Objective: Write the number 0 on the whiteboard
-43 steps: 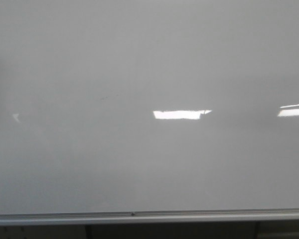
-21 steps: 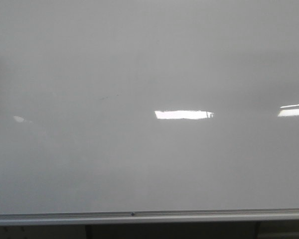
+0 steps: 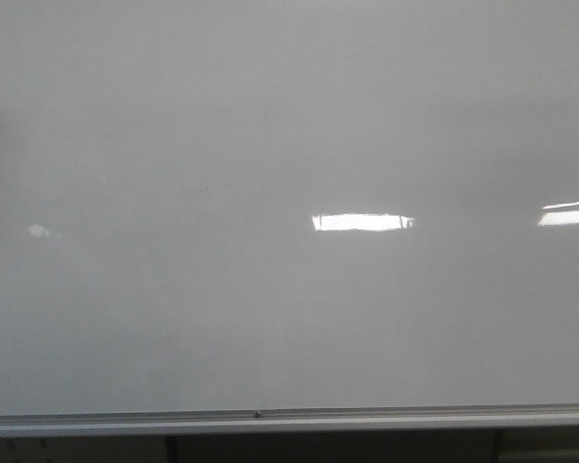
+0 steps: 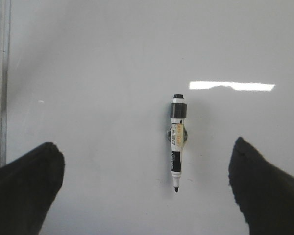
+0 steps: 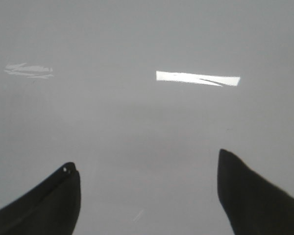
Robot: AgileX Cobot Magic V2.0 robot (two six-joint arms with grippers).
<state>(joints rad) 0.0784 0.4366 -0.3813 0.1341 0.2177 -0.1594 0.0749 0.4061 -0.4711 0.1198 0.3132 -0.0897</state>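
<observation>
The whiteboard (image 3: 289, 116) fills the front view, glossy and grey-white, and no gripper shows there. The number 0 is out of view in every frame. In the left wrist view a black-and-white marker (image 4: 177, 142) lies flat on the whiteboard (image 4: 88, 73), uncapped, with its tip toward my fingers. My left gripper (image 4: 146, 144) stands open above it, one finger well off to each side, touching nothing. My right gripper (image 5: 146, 159) is open too, over a bare part of the whiteboard (image 5: 137, 122).
A silver rail (image 3: 289, 421) runs along the board's lower edge, and shows again as the rail (image 4: 1, 73) at one side of the left wrist view. Bright light reflections (image 3: 363, 222) lie on the board. A few faint specks (image 3: 212, 187) mark it.
Only the reflections in the front view differ: the middle bright patch has shortened from its left end, and the small glint at the far left has changed shape.
</observation>
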